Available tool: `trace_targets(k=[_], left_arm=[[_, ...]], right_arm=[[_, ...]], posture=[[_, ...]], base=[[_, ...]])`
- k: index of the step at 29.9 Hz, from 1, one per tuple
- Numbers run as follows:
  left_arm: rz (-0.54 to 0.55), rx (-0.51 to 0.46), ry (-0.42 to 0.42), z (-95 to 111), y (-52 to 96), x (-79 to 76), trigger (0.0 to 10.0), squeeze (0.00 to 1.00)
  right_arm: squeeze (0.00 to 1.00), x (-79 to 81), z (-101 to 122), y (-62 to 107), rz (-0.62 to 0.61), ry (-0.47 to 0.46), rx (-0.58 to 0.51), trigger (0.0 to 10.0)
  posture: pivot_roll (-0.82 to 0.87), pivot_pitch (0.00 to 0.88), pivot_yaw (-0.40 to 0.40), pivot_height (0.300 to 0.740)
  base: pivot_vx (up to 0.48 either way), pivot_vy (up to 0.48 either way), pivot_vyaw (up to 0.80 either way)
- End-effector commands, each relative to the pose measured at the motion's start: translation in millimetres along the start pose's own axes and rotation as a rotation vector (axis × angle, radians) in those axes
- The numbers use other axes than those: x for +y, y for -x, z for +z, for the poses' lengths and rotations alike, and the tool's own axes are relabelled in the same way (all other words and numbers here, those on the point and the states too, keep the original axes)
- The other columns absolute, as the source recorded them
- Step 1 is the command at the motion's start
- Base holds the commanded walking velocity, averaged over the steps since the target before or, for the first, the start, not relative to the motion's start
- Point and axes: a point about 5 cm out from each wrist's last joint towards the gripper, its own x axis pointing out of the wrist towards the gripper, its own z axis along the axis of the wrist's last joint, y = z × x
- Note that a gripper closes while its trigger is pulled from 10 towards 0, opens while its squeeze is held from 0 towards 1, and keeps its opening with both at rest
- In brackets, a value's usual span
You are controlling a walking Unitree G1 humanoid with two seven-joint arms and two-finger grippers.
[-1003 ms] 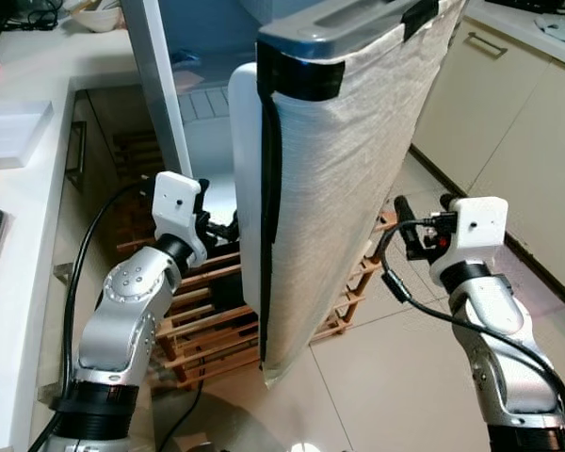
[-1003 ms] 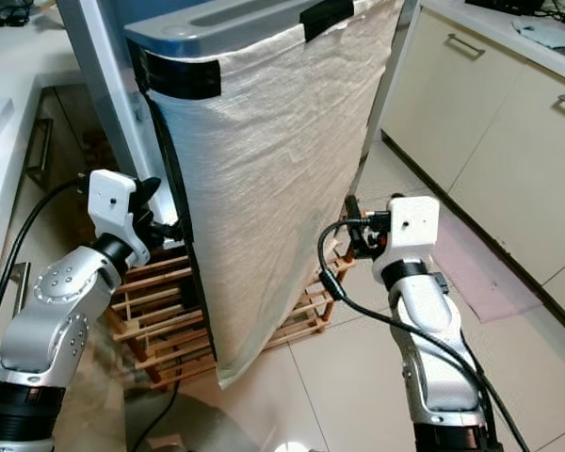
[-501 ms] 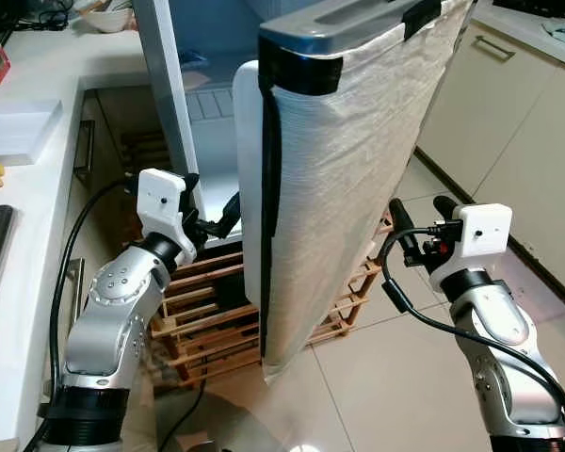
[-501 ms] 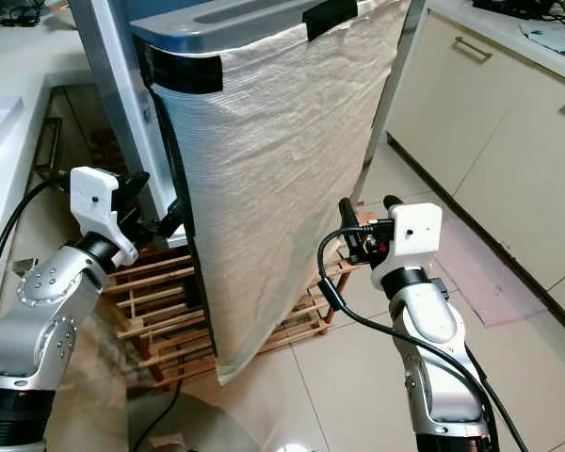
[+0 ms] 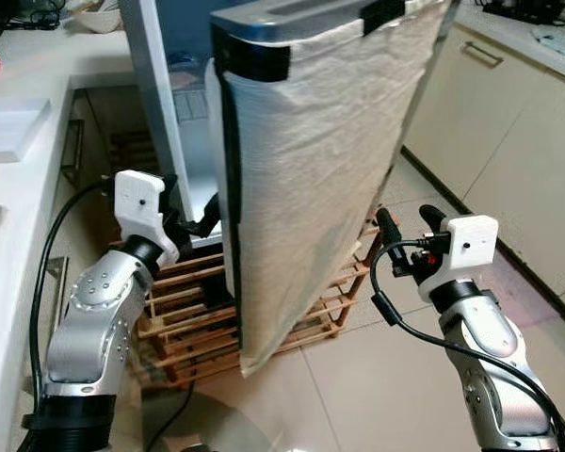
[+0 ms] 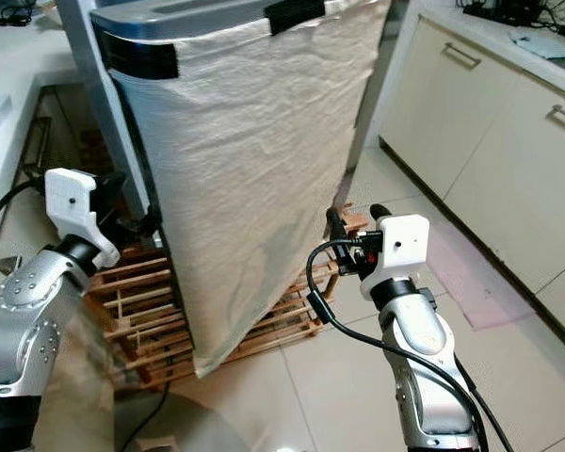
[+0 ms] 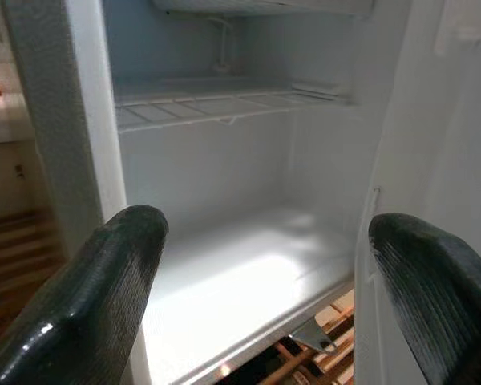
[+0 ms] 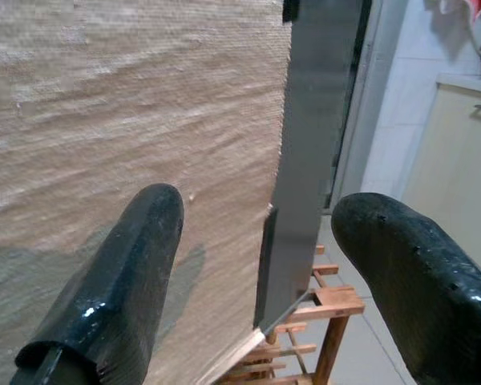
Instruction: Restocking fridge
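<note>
While the fridge door (image 5: 311, 160), draped in beige cloth, is standing ajar, the left pincer (image 5: 196, 218) is gaping wide at its inner edge, gripping nothing. Right pincer (image 5: 401, 220) is spreading empty beside the door's outer edge, above the wooden rack (image 5: 311, 315). Fridge shelf (image 7: 216, 104) is sitting bare.

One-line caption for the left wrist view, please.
Open left gripper faces the fridge interior, wire shelf above its bare white floor.
</note>
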Motion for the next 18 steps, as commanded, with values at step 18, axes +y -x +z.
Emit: trace_targets(k=[18], left_arm=[[0.003, -0.025, -0.013, 9.1, -7.1, -3.7, 10.0, 0.0]], right_arm=[[0.0, -8.7, -1.5, 5.0, -0.037, 0.012, 0.004, 10.0]], posture=[[0.02, 0.0, -0.045, 0.74]], base=[[0.0, -0.123, 0.0]])
